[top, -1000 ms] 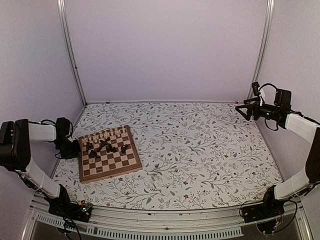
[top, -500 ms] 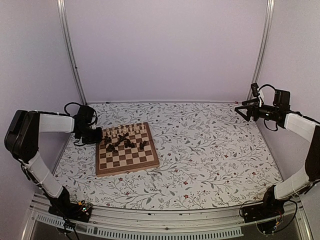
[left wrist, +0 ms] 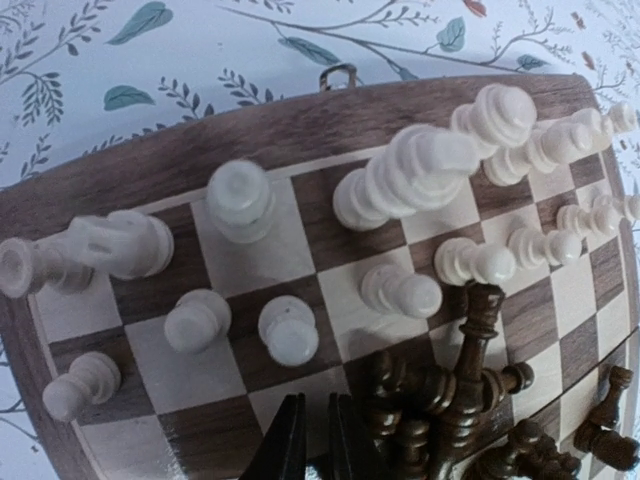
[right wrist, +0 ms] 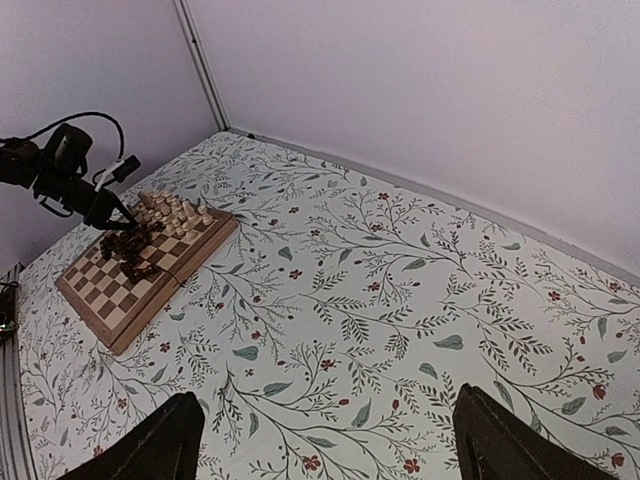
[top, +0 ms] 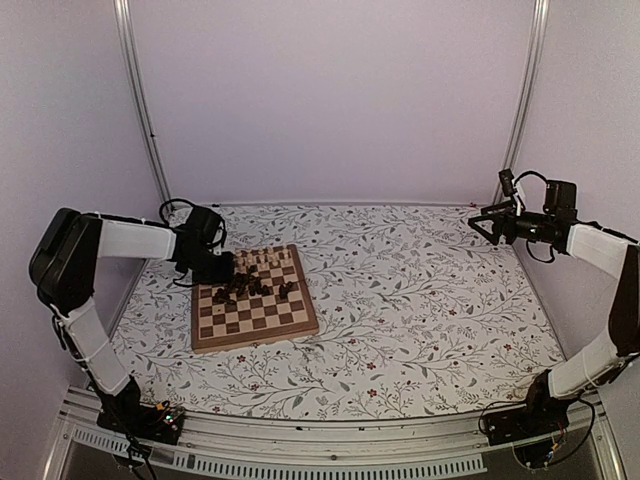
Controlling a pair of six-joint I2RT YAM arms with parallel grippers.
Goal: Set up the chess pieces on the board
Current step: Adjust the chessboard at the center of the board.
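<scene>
Left end effector [left wrist: 318,445], tips slightly apart, low over the board [left wrist: 150,170]; dark chess pieces [left wrist: 450,410] heaped just to its right, pale chess pieces [left wrist: 400,180] beyond. Right end effector [right wrist: 325,430] spread wide above the desk [right wrist: 420,290].

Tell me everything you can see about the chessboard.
The chessboard is a square wooden board, dark brown and cream squares inside a wooden rim, with a small metal clasp on its far edge. It lies flat on the floral table cover, left of centre. Pale pieces sit along its far rows; dark pieces lie heaped mid-board.
</scene>
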